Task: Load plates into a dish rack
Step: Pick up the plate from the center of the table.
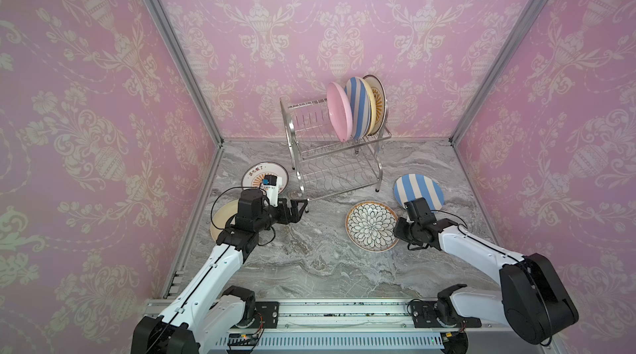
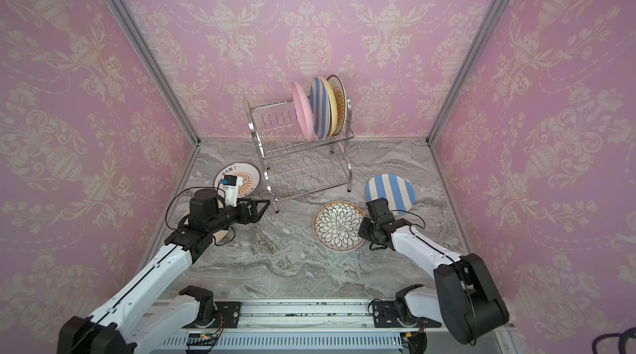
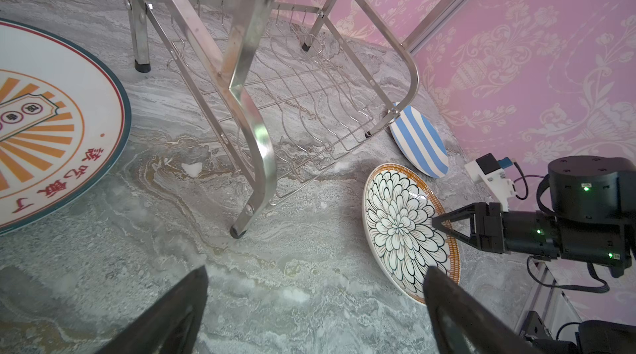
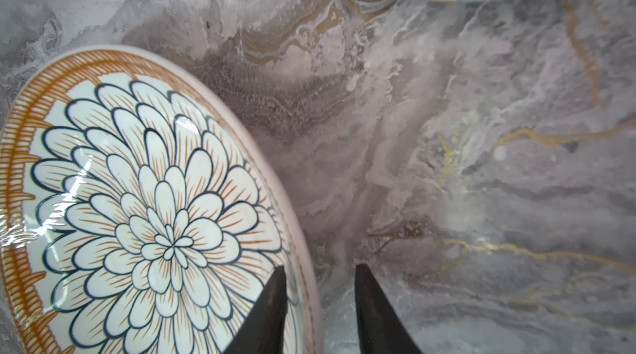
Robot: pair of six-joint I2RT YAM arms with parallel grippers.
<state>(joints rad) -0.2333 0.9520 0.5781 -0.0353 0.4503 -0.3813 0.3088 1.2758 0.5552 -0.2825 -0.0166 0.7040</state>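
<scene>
petal-patterned plate [image 1: 371, 225] pickup underway: right gripper [image 4: 320, 266] narrowly parted astride its rim, left gripper [image 3: 316, 268] wide and empty. next: pinch rim, lift, slot into dish rack [image 1: 293, 149].

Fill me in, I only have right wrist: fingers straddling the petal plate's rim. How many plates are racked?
Observer: Four stand in the dish rack, upper shelf: pink plate, racked striped plate, yellow plate, racked sunburst plate.
Operator: What's not racked?
Observer: Four: petal plate, loose striped plate, loose sunburst plate, and a cream plate partly under the left arm.
Operator: Other side busy?
Observer: No. The left hand is open and empty, beside the rack's near leg.
</scene>
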